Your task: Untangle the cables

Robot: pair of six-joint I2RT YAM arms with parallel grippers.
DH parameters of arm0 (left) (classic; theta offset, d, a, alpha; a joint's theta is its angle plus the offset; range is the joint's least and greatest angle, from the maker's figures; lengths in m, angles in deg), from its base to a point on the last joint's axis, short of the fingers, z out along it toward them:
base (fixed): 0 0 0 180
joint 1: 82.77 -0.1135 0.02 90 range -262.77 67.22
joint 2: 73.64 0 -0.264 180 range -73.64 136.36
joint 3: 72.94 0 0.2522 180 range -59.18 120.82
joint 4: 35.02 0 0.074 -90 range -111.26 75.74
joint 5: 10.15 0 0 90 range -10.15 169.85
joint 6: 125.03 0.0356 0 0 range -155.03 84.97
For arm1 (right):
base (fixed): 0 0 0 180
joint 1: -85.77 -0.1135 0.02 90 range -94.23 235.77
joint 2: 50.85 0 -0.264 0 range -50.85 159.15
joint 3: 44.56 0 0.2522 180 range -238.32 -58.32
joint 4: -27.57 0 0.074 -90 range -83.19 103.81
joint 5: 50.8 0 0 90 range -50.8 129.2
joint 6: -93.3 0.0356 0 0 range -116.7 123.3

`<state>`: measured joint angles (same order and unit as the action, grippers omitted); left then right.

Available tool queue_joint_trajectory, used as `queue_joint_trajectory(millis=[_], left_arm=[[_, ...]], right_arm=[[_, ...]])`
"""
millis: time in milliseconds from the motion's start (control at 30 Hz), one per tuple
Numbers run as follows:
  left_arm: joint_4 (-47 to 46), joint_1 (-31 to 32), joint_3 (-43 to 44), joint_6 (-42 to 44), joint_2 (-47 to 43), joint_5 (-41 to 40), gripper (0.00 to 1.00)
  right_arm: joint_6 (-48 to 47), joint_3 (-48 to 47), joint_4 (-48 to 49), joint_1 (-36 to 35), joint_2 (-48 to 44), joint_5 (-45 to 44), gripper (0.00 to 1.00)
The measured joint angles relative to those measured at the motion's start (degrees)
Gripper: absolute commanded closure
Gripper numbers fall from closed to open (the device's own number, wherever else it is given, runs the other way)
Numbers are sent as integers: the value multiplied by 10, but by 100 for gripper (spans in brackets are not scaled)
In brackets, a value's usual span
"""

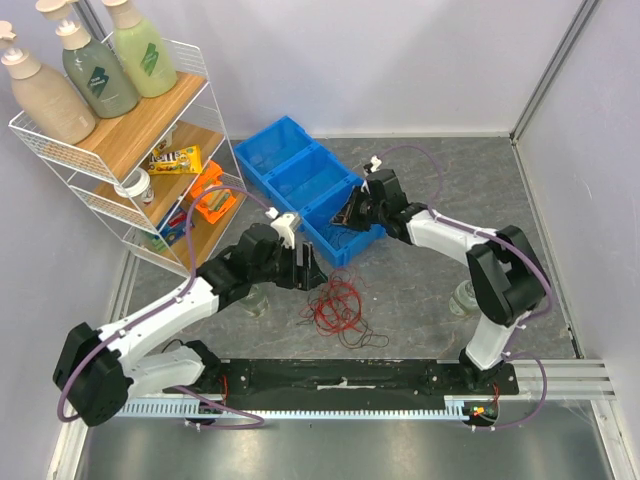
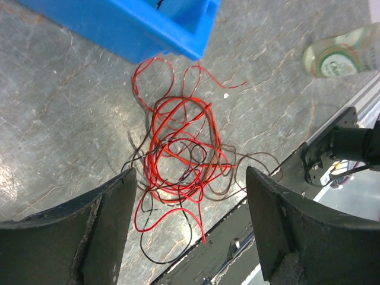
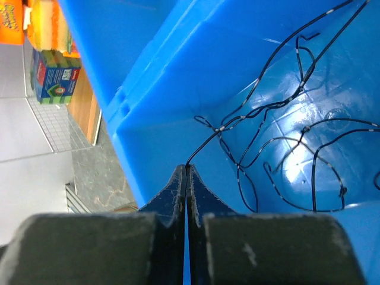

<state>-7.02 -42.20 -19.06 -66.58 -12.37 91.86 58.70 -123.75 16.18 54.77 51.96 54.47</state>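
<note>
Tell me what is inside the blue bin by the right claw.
Thin black wire loops on the blue bin floor, one end pinched in the shut right claw, which hides the nearest part.

Three pump bottles (image 1: 100, 75) are counted on one wire rack (image 1: 60, 140), three blue bins (image 1: 300, 180), one tangle of cables (image 1: 338, 305), two robot arms (image 1: 160, 320).

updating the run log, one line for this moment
left gripper open over tangle | right gripper shut on black wire in blue bin
</note>
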Motion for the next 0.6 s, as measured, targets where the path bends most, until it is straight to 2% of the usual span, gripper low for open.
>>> queue_joint_trajectory(millis=[133,233,300,433,600], left_arm=[[7,0,2,1,43,12,22],[7,0,2,2,66,19,27],[7,0,2,3,76,20,28],[0,0,2,3,90,29,34],[-28,3,2,2,117,49,39]], right_arm=[[-60,8,-34,0,-54,-4,59],[-106,8,-57,0,-97,-6,45],[-144,8,-77,0,-129,-6,41],[-204,24,-102,-2,-190,-4,40],[-237,127,-87,-47,-250,12,40]])
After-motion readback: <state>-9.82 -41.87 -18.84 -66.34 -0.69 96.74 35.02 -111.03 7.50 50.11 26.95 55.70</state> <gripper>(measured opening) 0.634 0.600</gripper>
